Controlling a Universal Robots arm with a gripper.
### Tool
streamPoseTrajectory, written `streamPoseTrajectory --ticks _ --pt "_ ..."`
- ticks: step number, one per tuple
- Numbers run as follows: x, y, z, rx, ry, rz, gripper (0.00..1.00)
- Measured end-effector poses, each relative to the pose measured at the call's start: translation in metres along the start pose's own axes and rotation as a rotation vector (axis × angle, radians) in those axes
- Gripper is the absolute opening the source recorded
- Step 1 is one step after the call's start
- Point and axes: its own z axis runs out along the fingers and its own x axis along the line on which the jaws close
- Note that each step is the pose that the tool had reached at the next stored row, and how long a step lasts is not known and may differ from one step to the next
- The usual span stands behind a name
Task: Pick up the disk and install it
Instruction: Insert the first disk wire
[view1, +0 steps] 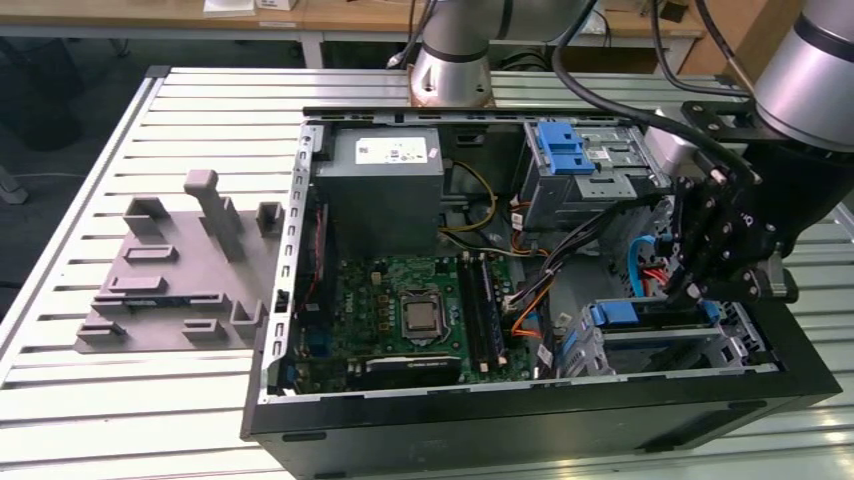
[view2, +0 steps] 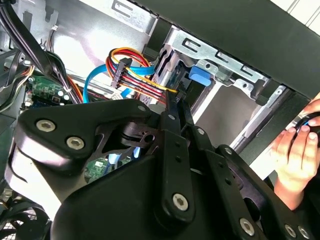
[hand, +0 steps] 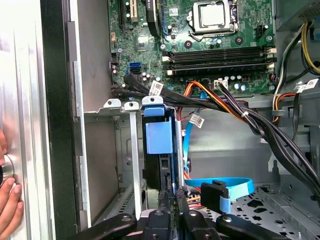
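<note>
Gripper (hand: 170, 200) fingers stood nearly together, pinching the disk (hand: 159, 137) edge-on inside the drive cage (hand: 112, 107). Beyond, the first wrist view showed the motherboard (hand: 200, 35); the second wrist view showed a hand (view2: 295, 145) outside the case.

Silver-grey tubular arm (view1: 817, 70), black cables, black linkage gripper (view1: 697, 292) with silver screws.

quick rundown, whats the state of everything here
disk: seated upright in drive cage, blue tab showing
gripper: fingers closed at the disk's edge
computer case: side panel off, interior exposed
grey fixture: holding a dark stick, on table beside case
hand: outside the case
</note>
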Motion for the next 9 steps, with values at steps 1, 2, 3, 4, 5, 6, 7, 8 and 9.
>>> streamPoseTrajectory --ticks 1,2,3,4,5,6,7,8,9 --pt "0.0 0.0 0.0002 -0.0001 0.0 0.0 0.16" --pt "0.0 0.0 0.0003 -0.0003 0.0 0.0 0.16" --pt "0.0 0.0 0.0004 -0.0005 -0.0001 0.0 0.16" --pt "-0.0001 0.0 0.0007 -0.0006 -0.0001 0.0 0.16" --pt "-0.0001 0.0 0.0008 -0.0008 -0.0001 0.0 0.16" --pt "-0.0001 0.0 0.0012 -0.0014 0.0 0.0 0.16" --pt "-0.0001 0.0 0.0015 -0.0021 0.0002 0.0 0.16" --pt "-0.0002 0.0 0.0018 -0.0029 0.0003 0.0 0.16" --pt "-0.0002 0.0 0.0024 -0.004 0.0001 0.0 0.16"
